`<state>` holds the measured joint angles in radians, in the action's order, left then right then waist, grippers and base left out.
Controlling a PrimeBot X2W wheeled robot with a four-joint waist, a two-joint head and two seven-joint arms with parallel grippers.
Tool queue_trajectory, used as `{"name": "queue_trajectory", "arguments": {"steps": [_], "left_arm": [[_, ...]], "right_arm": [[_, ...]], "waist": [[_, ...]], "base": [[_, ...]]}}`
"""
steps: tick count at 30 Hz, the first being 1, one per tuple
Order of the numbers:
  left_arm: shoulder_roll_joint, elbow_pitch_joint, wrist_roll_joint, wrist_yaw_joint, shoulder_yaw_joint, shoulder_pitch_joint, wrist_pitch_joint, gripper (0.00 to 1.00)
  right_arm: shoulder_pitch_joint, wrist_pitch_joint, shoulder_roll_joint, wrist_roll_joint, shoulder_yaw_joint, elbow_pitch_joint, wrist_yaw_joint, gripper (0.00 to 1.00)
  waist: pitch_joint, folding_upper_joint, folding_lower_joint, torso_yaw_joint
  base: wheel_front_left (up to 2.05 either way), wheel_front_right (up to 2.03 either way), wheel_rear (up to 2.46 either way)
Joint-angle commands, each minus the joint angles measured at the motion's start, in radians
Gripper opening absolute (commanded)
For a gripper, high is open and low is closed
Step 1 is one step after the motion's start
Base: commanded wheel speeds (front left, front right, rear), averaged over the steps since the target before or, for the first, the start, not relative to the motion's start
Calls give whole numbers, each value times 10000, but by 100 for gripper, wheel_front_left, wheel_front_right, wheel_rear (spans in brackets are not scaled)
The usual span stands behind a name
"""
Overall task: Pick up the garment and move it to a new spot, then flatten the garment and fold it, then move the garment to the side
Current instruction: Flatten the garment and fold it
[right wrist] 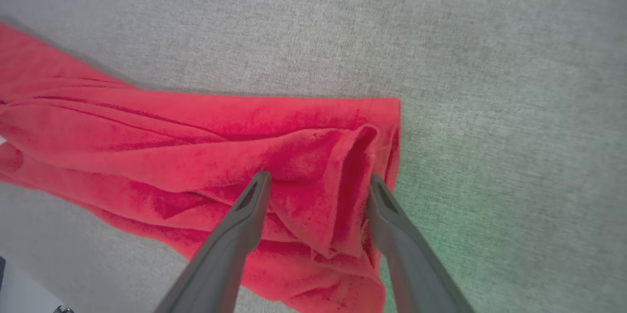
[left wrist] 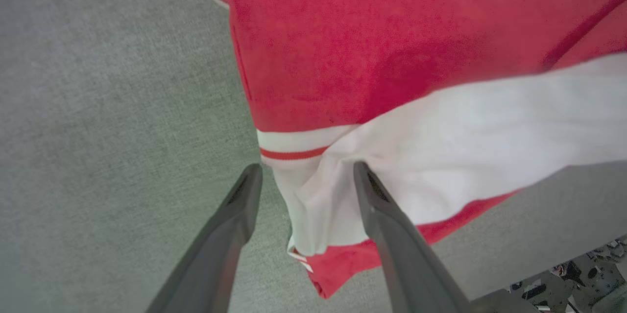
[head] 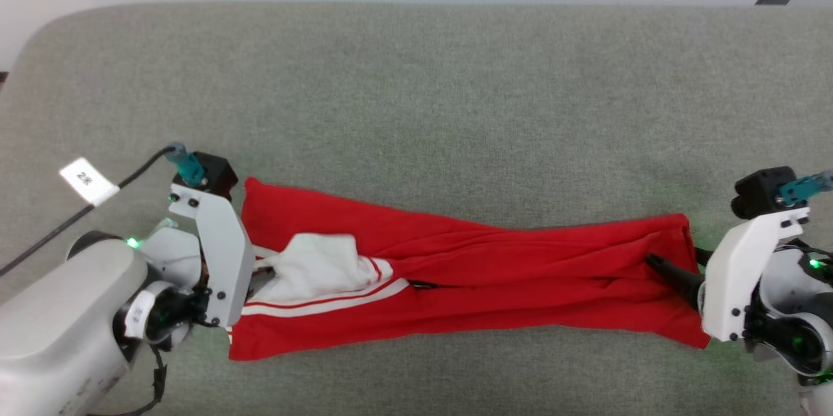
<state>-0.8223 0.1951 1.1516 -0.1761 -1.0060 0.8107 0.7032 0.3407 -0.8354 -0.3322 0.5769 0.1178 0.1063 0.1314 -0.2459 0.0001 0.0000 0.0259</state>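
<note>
Between the two sets of dark fingers, the garment (head: pixel 455 273) lies stretched as one long narrow band on the grey padded table (head: pixel 416 77), one end at each gripper. Left gripper (left wrist: pixel 307 168): fingers (left wrist: pixel 235 225) spread wide, not pinching. A bunched white sleeve (left wrist: pixel 441 146) and its red-striped trim (left wrist: pixel 294 153) sit in the gap and just beyond the tips, and red cloth runs on ahead of them. One finger is over bare table beside the cloth edge; the other lies across white fabric. Right gripper (right wrist: pixel 318 178): fingers (right wrist: pixel 235 239) likewise spread, straddling a raised red fold at the hem end (right wrist: pixel 382 122). The cloth is loose between them, with no pinch that I can see. The hem corner is just past the outer tip, and bare table lies beyond. Judgement on progress: the shirt sits flat on the table, so the pick-up and move to a new spot look done. The narrow band, with the sleeve tucked on top, suggests it has been drawn out and folded lengthwise at least once. Creases run along the middle and the right end is rumpled, so the flattening is only partial. Left to do, as I read it: smooth the wrinkles, bring one end over the other to shorten the band, then carry the folded bundle off to the side.
</note>
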Motion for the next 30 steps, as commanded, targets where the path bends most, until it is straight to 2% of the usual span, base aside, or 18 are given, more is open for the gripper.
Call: {"name": "queue_trajectory", "arguments": {"steps": [1,8,16,23,27,30], "left_arm": [[-51,-51,36,-29,72,-154,-172,100],[-207,-390,-65,-64,346,-677,-1326,100],[-162,-635,-783,-337,913,-1821,-4650,100],[56,-534,-1023,-984,1660,-2927,-7508,100],[245,-315,-953,-1278,2073,-3522,-8819,100],[414,-186,-870,-1395,2416,-3895,-9367,100]], "right_arm": [[-150,-134,-104,154,-91,-192,-17,100],[-647,-375,-157,386,-724,-578,-17,100],[-1264,-1014,-8,274,-1653,-647,-17,100],[-1345,-1515,122,-159,-2211,-276,-17,100],[-1157,-1823,261,-277,-2391,96,-17,100],[-994,-1919,347,-434,-2435,442,-17,100]], "waist": [[190,-1,0,46],[653,-1,0,174],[1166,-1,0,507],[1342,-1,0,902],[1326,-1,0,1114],[1264,-1,0,1255]], "base": [[0,0,0],[0,0,0],[0,0,0],[0,0,0],[0,0,0],[0,0,0]]}}
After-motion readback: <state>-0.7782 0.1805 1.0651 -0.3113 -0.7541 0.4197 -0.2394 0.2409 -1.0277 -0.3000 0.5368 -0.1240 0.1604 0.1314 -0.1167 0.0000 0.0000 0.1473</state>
